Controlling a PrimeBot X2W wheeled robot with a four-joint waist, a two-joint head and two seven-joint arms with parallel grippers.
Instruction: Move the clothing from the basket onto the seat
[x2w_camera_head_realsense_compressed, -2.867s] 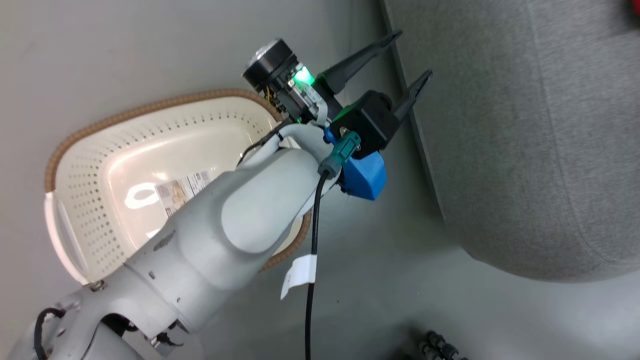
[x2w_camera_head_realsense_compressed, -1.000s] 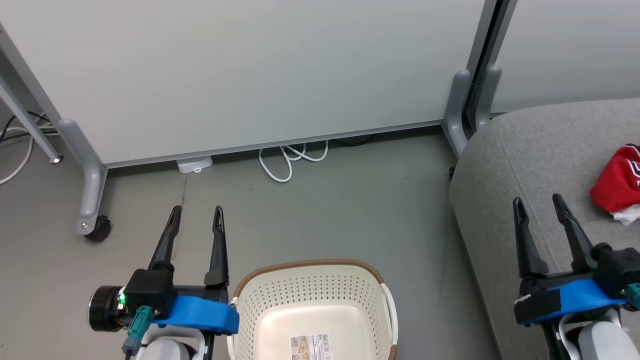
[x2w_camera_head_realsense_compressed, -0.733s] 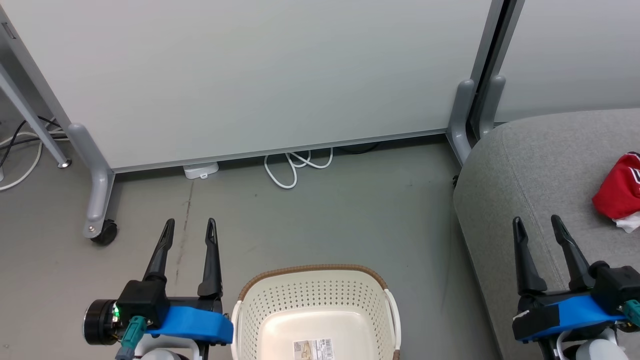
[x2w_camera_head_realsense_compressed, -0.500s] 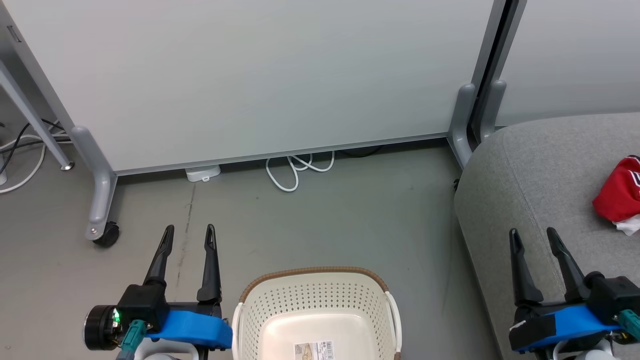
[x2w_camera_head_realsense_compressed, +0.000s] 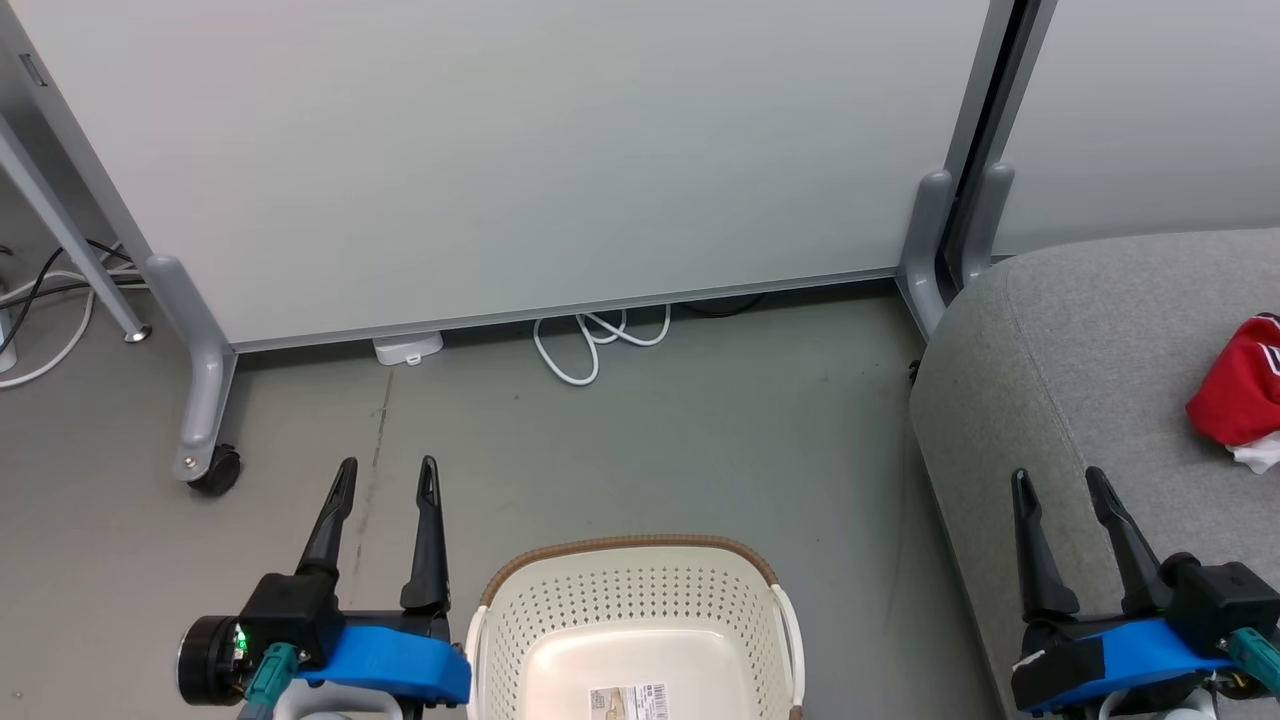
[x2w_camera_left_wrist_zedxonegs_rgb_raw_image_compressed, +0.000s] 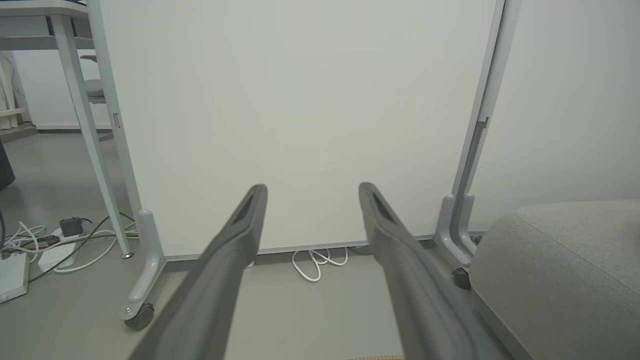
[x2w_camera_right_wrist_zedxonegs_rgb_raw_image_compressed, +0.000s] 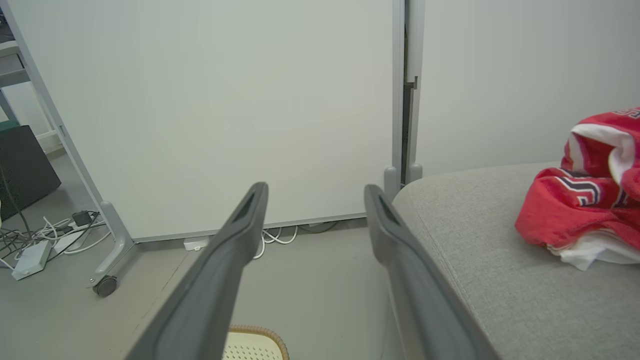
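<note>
The cream basket (x2w_camera_head_realsense_compressed: 630, 610) with its brown rim stands on the floor at the bottom middle of the head view, with only a paper label on its bottom. The red clothing (x2w_camera_head_realsense_compressed: 1238, 385) lies bunched on the grey seat (x2w_camera_head_realsense_compressed: 1080, 340) at the right edge; the right wrist view shows the clothing (x2w_camera_right_wrist_zedxonegs_rgb_raw_image_compressed: 585, 200) with its white lining on the seat (x2w_camera_right_wrist_zedxonegs_rgb_raw_image_compressed: 500, 240). My left gripper (x2w_camera_head_realsense_compressed: 387, 472) hangs open and holds nothing, just left of the basket. My right gripper (x2w_camera_head_realsense_compressed: 1057, 482) is open and holds nothing, over the seat's front left corner, left of the clothing.
A pale partition panel (x2w_camera_head_realsense_compressed: 500, 150) on grey wheeled legs (x2w_camera_head_realsense_compressed: 205, 400) stands across the back. White cables (x2w_camera_head_realsense_compressed: 590, 345) and a small white box (x2w_camera_head_realsense_compressed: 408, 348) lie on the floor under it. More cables (x2w_camera_left_wrist_zedxonegs_rgb_raw_image_compressed: 60, 240) lie at the far left. A second panel (x2w_camera_head_realsense_compressed: 1140, 110) stands behind the seat.
The head camera swung from a close look over the basket to a forward view and has been settling. Both open grippers dropped slightly lower in the picture over the last second.
</note>
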